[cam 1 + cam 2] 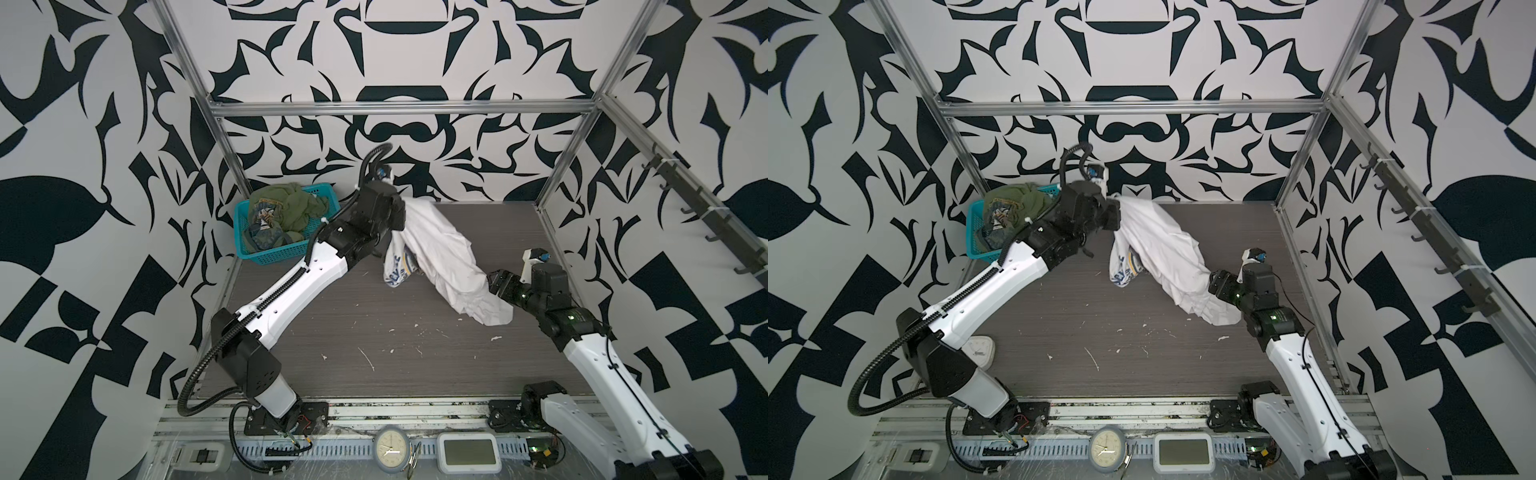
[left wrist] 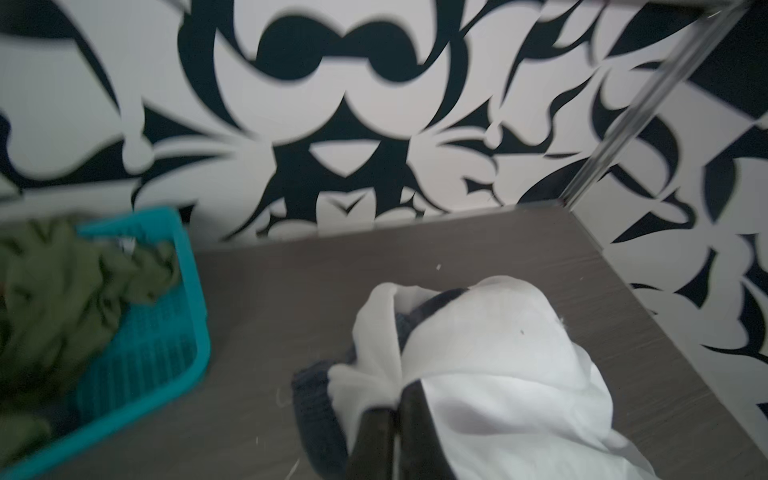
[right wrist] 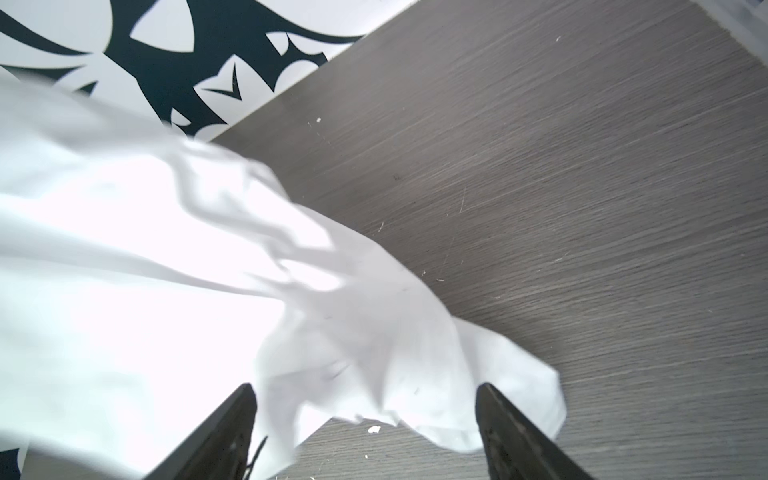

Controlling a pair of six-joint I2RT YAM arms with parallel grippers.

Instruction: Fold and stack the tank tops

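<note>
The white tank top [image 1: 440,249] [image 1: 1163,245] hangs in a long bunched drape from the back of the table down to its right side, its blue-yellow print showing on a hanging fold. My left gripper [image 1: 402,206] [image 1: 1115,204] [image 2: 397,405] is shut on the top's upper end, by the dark trim [image 2: 316,411]. My right gripper [image 1: 494,282] [image 1: 1214,282] [image 3: 365,388] stands open at the low end of the white tank top [image 3: 145,270], with the hem lying between its spread fingers. The olive green tank top [image 1: 286,208] [image 1: 1013,203] [image 2: 62,282] is crumpled in the basket.
The teal mesh basket [image 1: 282,251] [image 1: 976,245] [image 2: 166,365] stands at the back left corner of the grey table [image 1: 374,353]. Metal frame posts [image 1: 557,166] line the table's sides. A round clock [image 1: 390,451] and a small display [image 1: 469,453] sit on the front rail.
</note>
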